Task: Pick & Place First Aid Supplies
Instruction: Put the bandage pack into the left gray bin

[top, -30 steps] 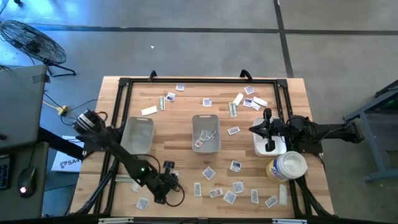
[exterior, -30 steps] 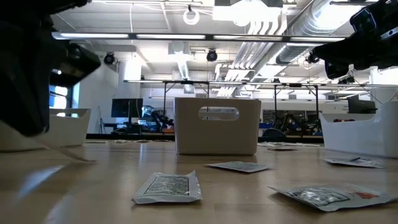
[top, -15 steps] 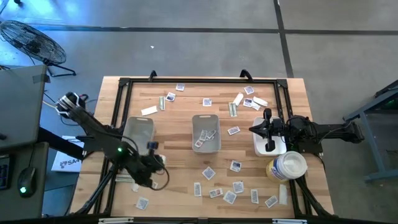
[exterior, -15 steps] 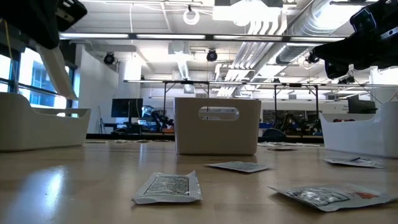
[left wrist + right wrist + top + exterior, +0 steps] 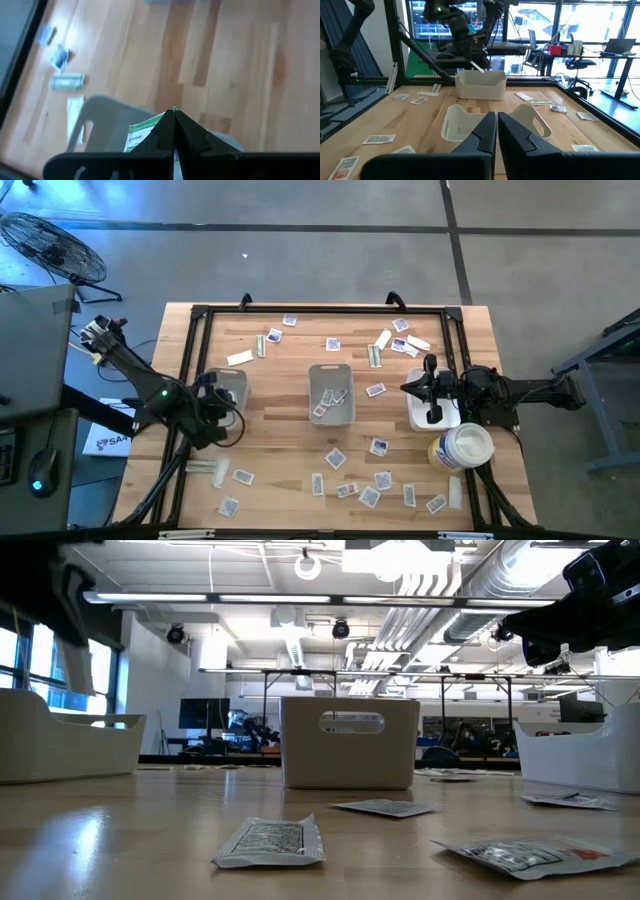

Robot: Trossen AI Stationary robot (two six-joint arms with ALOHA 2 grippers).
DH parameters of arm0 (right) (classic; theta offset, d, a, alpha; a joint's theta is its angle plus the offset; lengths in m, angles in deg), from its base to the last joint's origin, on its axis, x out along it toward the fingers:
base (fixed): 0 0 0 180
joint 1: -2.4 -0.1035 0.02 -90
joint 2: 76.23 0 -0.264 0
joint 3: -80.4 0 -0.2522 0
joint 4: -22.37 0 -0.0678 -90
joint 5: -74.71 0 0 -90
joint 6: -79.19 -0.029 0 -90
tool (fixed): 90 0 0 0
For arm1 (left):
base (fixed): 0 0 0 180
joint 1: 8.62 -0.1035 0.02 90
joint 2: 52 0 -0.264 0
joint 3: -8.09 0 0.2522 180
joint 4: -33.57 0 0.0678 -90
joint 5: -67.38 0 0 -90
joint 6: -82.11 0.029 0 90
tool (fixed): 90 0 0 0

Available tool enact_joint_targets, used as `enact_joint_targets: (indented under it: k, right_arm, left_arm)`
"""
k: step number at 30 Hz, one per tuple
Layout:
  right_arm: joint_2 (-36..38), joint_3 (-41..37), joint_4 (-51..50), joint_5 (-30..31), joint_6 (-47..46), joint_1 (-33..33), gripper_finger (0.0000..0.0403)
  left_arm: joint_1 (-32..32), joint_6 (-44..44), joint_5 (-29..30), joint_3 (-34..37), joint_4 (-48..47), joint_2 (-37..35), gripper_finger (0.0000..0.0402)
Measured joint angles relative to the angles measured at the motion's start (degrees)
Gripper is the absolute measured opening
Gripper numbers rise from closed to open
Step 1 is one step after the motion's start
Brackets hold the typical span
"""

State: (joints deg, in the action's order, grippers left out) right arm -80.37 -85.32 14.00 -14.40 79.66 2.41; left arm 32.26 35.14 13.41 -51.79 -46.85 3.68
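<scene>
Packets (image 5: pixel 371 495) around centre tray (image 5: pixel 331 371)

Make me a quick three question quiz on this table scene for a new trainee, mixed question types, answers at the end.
1. True or false: the left gripper has its jaws shut on a green-white strip.
2. Which tray does the left gripper hover over? A) left tray B) middle tray C) right tray
3. What round thing stands by the right tray?

Key: 1 true; 2 A; 3 the white tub.
</scene>
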Motion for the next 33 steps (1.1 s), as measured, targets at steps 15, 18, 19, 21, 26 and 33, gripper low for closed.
enact_joint_targets:
  k: [15,18,19,21,26,33]
  right_arm:
    - [0.0,-0.01,0.04,0.0,0.0,0.0,0.0012]
    - [0.0,0.0,0.04,0.02,0.0,0.0,0.0012]
    - [0.0,-0.02,0.04,0.01,0.0,0.0,0.0012]
    - [0.0,-0.02,0.04,0.02,-0.17,-0.01,0.0012]
    - [0.0,0.0,0.04,0.02,-0.2,0.0,0.0012]
    - [0.0,-0.02,0.07,0.02,-0.02,-0.02,0.0012]
  left_arm:
    - [0.0,-19.27,1.58,10.56,1.08,-6.35,0.0001]
    - [0.0,-19.13,3.18,12.07,4.12,-6.31,0.0001]
    - [0.0,-18.74,3.5,12.7,5.72,-6.32,0.0001]
    - [0.0,-16.71,3.59,14.57,10.44,-6.35,0.0001]
    - [0.0,-13.52,3.22,18.86,16.07,-6.33,0.0001]
    - [0.0,-15.88,2.43,20.27,15.74,-6.33,0.0001]
